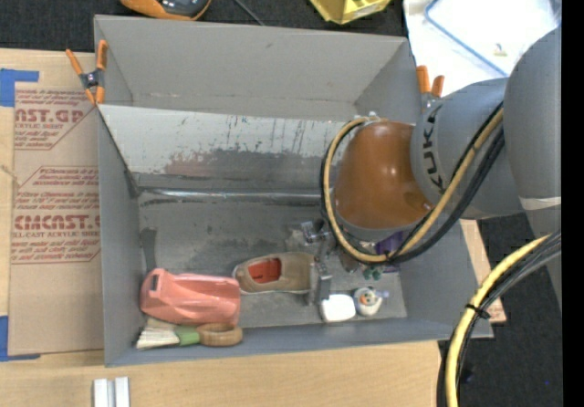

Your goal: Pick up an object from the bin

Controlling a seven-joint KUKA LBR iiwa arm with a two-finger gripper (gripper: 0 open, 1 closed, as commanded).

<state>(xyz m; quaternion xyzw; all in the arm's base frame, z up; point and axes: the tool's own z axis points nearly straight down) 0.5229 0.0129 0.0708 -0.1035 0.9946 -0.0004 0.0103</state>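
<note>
My gripper (316,261) sits low in the bin's front right part, under the arm's orange cover. It is open. One finger (308,234) shows behind the right end of a small tan shoe with a red inside (272,274), the other (321,286) in front of that end. The shoe lies flat on the bin floor. A white block (338,308) and a small white and orange round piece (368,301) lie just in front of the gripper, to its right. Something purple (391,241) peeks out beneath the cover.
A pink soft thing (189,297) lies at the front left. In front of it are a tan ring (220,335), a green piece (187,337) and a pale brush (157,339). The arm and its cables hang over the bin's right side.
</note>
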